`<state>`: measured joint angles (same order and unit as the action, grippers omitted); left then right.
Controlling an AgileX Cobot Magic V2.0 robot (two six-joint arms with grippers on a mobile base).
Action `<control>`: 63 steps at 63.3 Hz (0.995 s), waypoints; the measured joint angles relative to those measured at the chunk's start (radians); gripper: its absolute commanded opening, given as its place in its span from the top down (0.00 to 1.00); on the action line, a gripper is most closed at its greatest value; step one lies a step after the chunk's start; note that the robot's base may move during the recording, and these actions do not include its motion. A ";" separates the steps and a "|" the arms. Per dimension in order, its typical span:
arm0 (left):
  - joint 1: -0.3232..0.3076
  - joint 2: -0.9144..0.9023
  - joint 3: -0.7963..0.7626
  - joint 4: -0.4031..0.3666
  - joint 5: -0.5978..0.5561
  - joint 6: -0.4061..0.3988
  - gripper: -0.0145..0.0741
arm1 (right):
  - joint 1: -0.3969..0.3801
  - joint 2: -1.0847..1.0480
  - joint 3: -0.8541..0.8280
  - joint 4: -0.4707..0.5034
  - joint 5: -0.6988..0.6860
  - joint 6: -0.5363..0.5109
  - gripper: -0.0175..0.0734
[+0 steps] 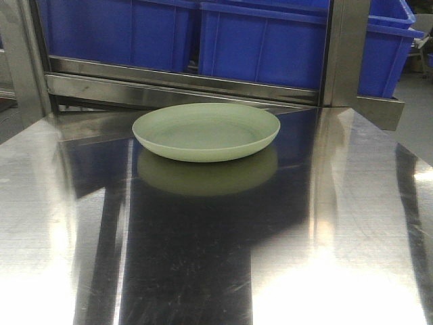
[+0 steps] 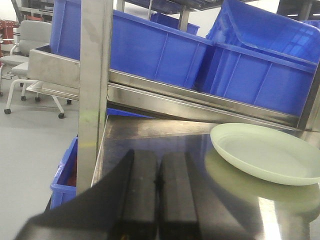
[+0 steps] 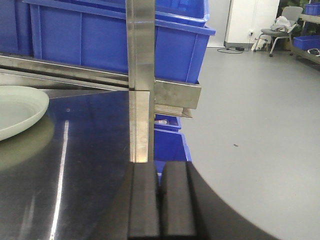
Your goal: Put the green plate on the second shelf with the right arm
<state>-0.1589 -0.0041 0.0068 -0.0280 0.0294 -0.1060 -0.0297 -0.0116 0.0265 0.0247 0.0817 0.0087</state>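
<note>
Steel shelf surface (image 1: 304,223) below blue bins (image 1: 264,44). The green plate (image 1: 206,132) lies flat at rear centre, untouched. Left gripper (image 2: 159,172) and right gripper (image 3: 160,185) are clenched empty at the front edge, seemingly parked clear. Which shelf level this is cannot be confirmed.

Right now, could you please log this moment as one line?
green plate: resting on steel shelf | left tool: shut | right tool: shut, empty

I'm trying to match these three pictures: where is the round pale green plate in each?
Front view: the round pale green plate sits centre, on the steel surface.
Left wrist view: plate at right edge.
Right wrist view: plate at left edge, cut off.
Shared landmark: blue plastic bins behind it.
</note>
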 measured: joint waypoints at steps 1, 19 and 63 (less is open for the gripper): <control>0.000 0.000 0.000 0.000 0.000 0.000 0.69 | 0.000 0.000 0.000 0.000 0.000 0.000 0.75; 0.000 0.000 0.000 0.000 0.000 0.000 0.69 | 0.000 0.000 0.000 0.000 -0.008 0.000 0.75; 0.000 0.000 0.000 0.000 0.000 0.000 0.69 | 0.027 0.204 -0.458 0.122 0.159 0.144 0.75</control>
<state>-0.1589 -0.0041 0.0068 -0.0280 0.0294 -0.1060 -0.0031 0.1926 -0.4317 0.1470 0.2404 0.1530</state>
